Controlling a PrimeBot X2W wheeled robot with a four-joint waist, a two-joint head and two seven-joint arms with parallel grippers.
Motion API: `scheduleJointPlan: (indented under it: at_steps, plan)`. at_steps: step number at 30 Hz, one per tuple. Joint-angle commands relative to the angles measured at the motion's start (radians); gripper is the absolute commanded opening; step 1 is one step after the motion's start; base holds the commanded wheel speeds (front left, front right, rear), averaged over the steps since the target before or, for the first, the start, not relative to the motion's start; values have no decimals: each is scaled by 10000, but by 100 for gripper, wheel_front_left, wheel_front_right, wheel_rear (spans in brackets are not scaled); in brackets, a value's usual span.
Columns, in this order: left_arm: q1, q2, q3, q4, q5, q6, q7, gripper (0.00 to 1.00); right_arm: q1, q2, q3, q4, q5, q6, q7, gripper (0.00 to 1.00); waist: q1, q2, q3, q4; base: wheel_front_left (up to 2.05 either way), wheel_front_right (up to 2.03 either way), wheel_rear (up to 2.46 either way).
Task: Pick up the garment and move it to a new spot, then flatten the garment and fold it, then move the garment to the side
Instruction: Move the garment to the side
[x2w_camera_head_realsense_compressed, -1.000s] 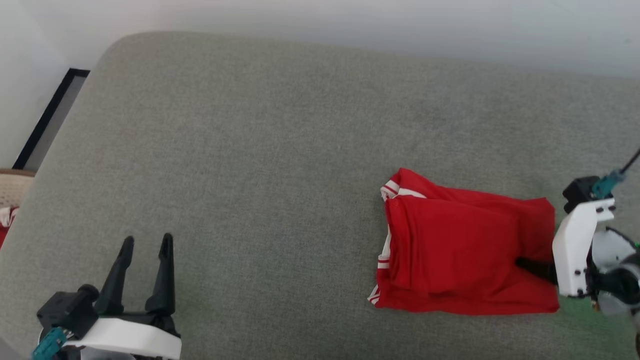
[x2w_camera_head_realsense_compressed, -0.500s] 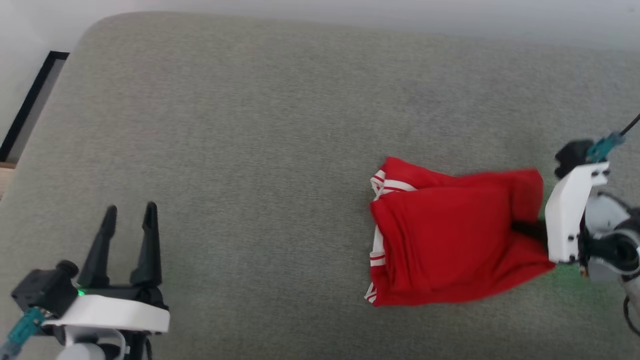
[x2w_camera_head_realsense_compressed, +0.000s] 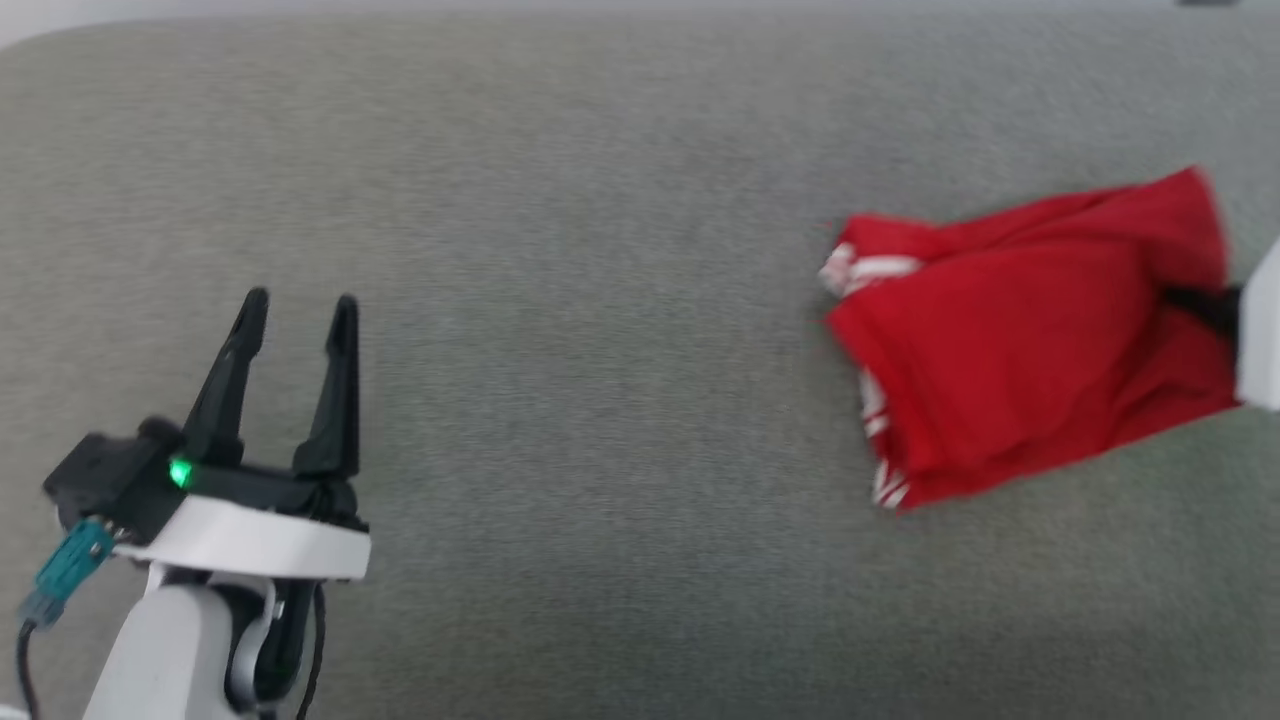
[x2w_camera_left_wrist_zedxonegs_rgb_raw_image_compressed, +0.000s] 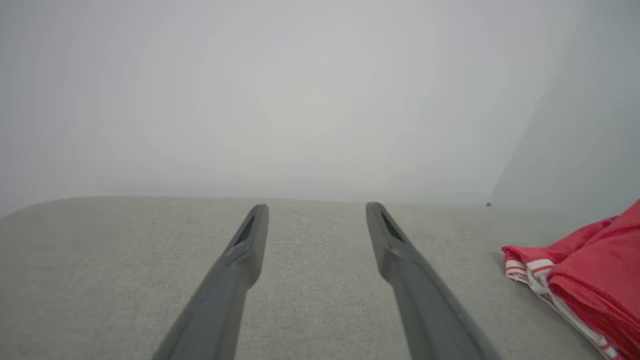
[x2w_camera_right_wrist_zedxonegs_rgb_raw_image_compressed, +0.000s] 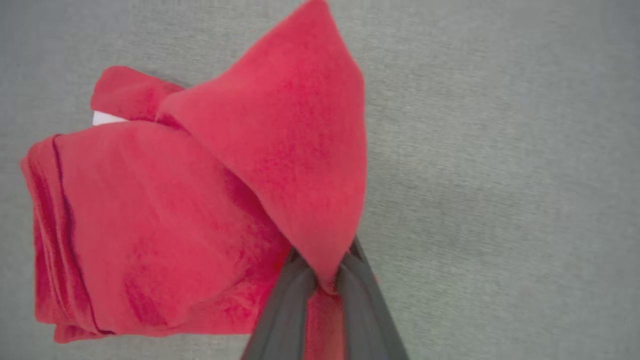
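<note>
Garment (x2w_camera_head_realsense_compressed: 1030, 340): lay as a loosely folded red bundle toward the right side of the grey cushion (x2w_camera_head_realsense_compressed: 600, 250), with white-striped trim showing at its left end.
Long axis: ran roughly left to right across the head view, tilted, right end higher in that view.
Grip: right fingers (x2w_camera_right_wrist_zedxonegs_rgb_raw_image_compressed: 367, 310) closed narrow, pinching the middle of the bundle's right edge; fabric rose in a peak from the pinch.
Direction from the fingers: bulk trailed leftward from the pinch, toward the middle of the cushion; seemed mostly to rest on the cushion, though blur made any lift hard to judge.
Nearer arm: right, in contact. Left fingers (x2w_camera_head_realsense_compressed: 335, 390) spread wide, held nothing, sat well apart at lower left.
Step judged: folding done, shifting the bundle to the side in hand.
Risk judged: single mid-edge pinch likely to let the layers slide open.
Surface: woven upholstery, soft; some drag expected.
Room: pale bare wall (x2w_camera_left_wrist_zedxonegs_rgb_raw_image_compressed: 300, 100) beyond the far edge.
</note>
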Motion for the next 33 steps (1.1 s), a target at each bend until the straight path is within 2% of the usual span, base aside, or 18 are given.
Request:
scheduleJointPlan:
  at_steps: [1,9,18,29,33]
  plan:
    - [-212,59,-77,-20,49,-34,-50,100,-151,-54,-49,6,-99,-8,-68,0,0,0,275,-343,0,0,0]
    - [-1394,390,-1394,23,173,-32,-49,100,-831,-481,-579,471,-1172,-8,-916,0,0,0,878,-1168,0,0,0]
    - [-2674,657,-2727,53,219,-34,-49,100,-1599,-985,-534,1329,-2659,-8,-2405,0,0,0,1602,-1787,0,0,0]
    - [-3796,881,-3881,231,94,-34,-50,100,-2596,-1439,-494,3018,-4390,-9,-4343,0,0,0,2419,-1935,0,0,0]
    - [-4080,885,-4109,263,17,-34,-50,100,-2942,-1230,-814,3871,-5152,-9,-4857,0,0,0,2644,-1819,0,0,0]
